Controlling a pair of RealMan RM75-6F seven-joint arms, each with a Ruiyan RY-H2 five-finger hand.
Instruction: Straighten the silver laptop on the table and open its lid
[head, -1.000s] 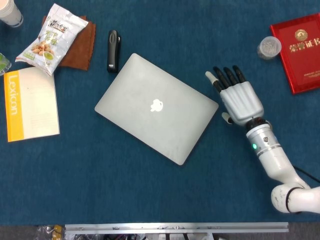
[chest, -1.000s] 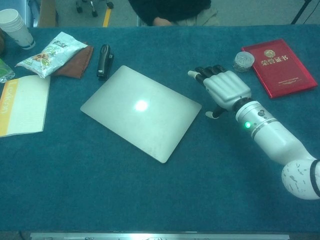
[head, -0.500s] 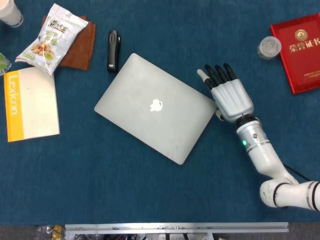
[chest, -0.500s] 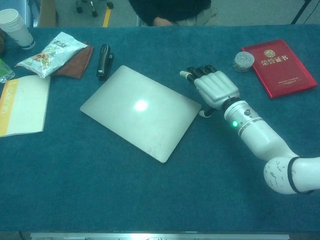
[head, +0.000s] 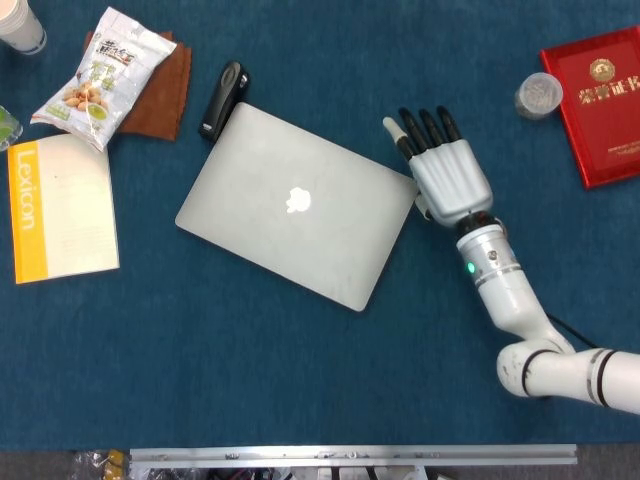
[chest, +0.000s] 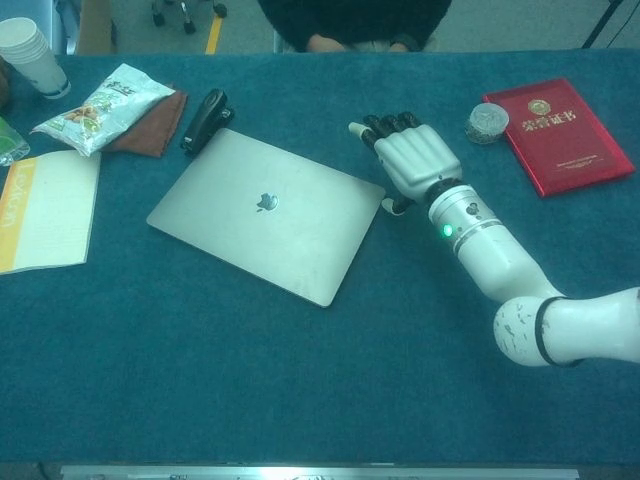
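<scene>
The silver laptop (head: 295, 205) (chest: 265, 215) lies shut and skewed on the blue table, its logo facing up. My right hand (head: 445, 175) (chest: 410, 160) lies flat, palm down, beside the laptop's right corner, fingers stretched toward the far side. Its thumb side touches that corner and it holds nothing. The laptop's far corner touches a black stapler (head: 223, 100) (chest: 202, 120). My left hand shows in neither view.
A snack bag (head: 105, 75) on a brown cloth (head: 168, 95), a yellow-and-white book (head: 60, 210) and paper cups (chest: 25, 50) sit at the left. A red booklet (head: 600, 100) and a small round jar (head: 538, 95) lie at the far right.
My right hand moved left against the laptop's right corner. The laptop slid left and turned a little, and its far corner tipped the stapler askew.
</scene>
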